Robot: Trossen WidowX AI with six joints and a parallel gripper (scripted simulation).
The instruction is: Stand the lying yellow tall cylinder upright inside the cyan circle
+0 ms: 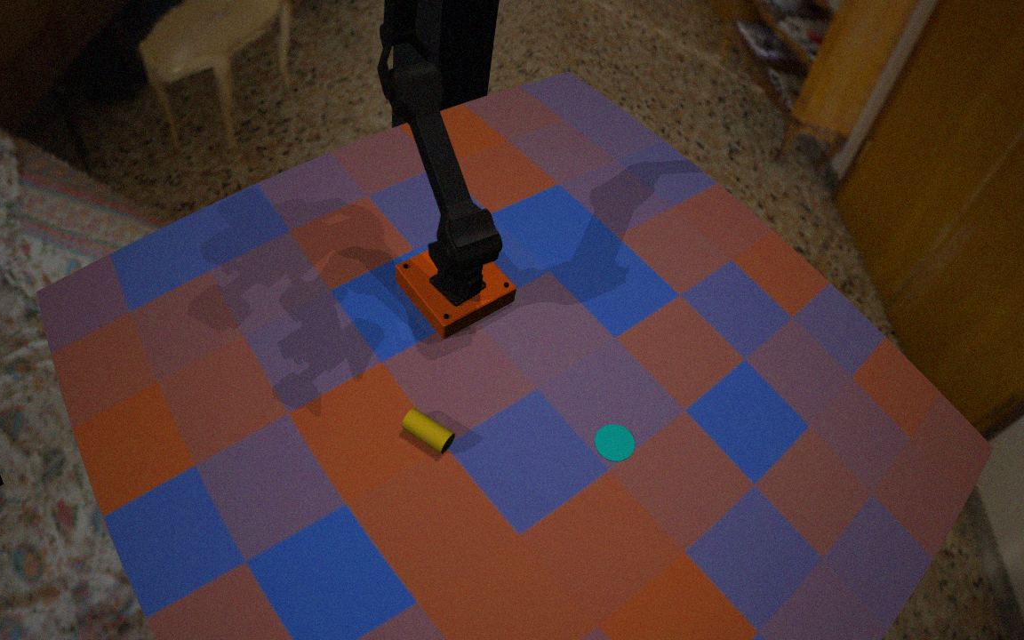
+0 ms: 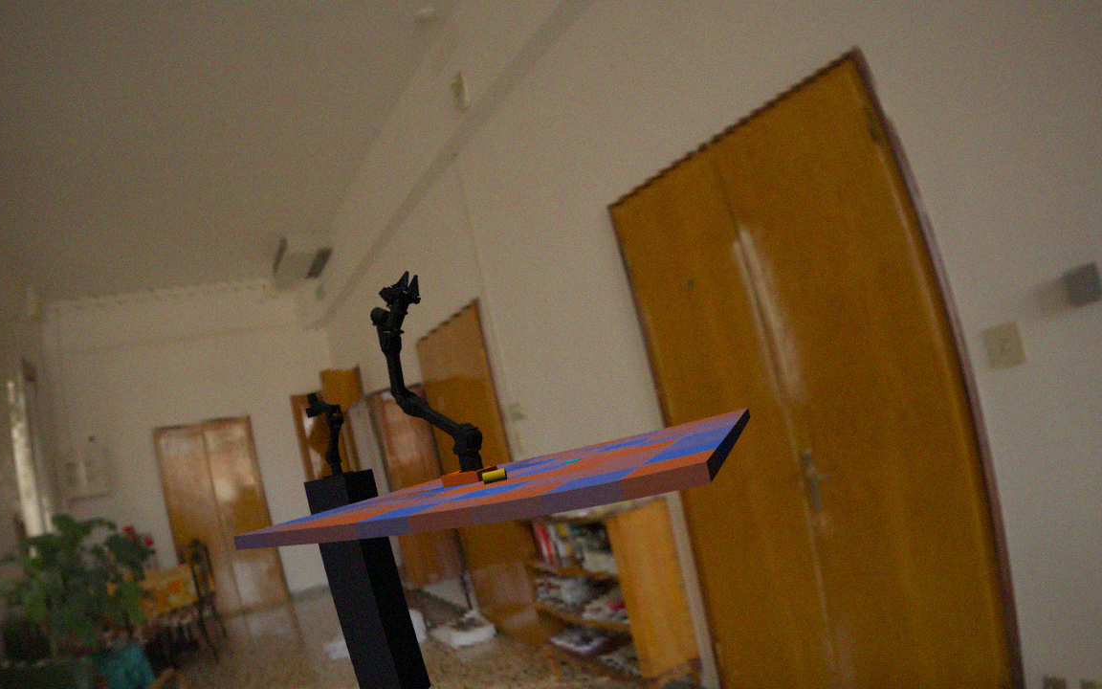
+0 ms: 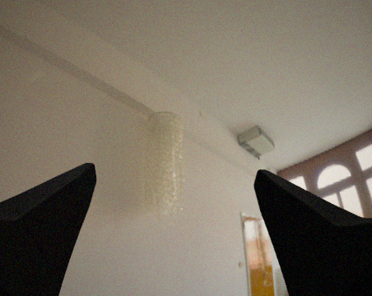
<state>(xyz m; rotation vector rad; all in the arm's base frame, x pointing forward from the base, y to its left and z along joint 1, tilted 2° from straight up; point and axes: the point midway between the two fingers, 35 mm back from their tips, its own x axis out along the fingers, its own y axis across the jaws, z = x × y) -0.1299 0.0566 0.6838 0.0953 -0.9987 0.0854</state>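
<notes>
A yellow cylinder (image 1: 428, 431) (image 2: 494, 475) lies on its side on the checkered table, in front of the arm's orange base. A flat cyan circle (image 1: 614, 442) lies on the table to the right of the cylinder in the top view; it shows as a thin sliver in the exterior view. My gripper (image 3: 176, 176) (image 2: 410, 276) is open and empty. It is raised high above the table, far from the cylinder and the circle, and points upward. In the top view the gripper is out of the picture.
The checkered table (image 1: 524, 485) (image 2: 538, 500) bears the orange base (image 1: 456, 306) of the arm. A black pedestal (image 2: 371, 574) with a smaller dark arm (image 2: 333, 436) on it stands behind the table. The wrist view shows only wall, ceiling and windows beyond the fingers.
</notes>
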